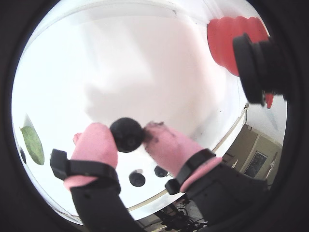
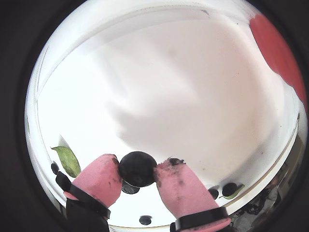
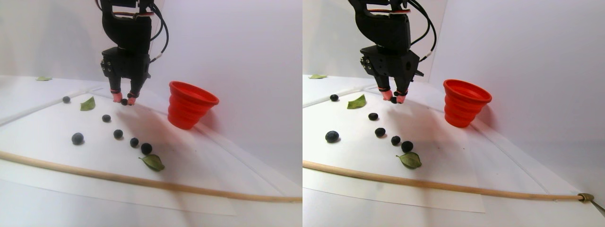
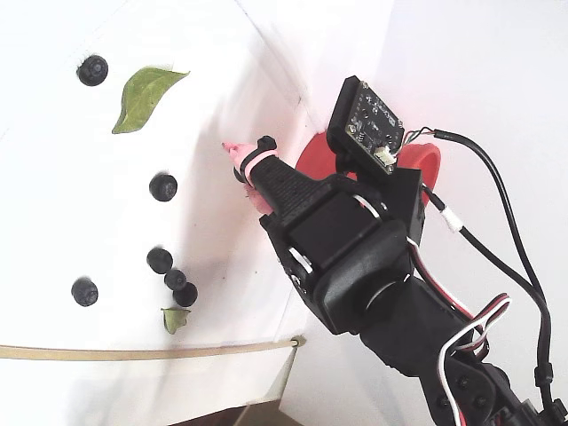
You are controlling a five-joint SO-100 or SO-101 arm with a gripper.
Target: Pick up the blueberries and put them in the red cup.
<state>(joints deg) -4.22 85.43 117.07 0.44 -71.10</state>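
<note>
The pink-tipped black gripper (image 1: 129, 135), jaws clamped on one small round dark blueberry (image 1: 127, 135), should probably stay squeezed until directly above the ridged red cup (image 3: 191, 105), then release.

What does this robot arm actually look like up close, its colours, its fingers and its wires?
The arm is chunky black plastic, built of boxy blocks. Its gripper ends in two fingers sheathed in soft pink covers, each cinched with a black band. Black cables loop along it, with red and white wires near the base. A small dark circuit board sits on its upper side.
</note>
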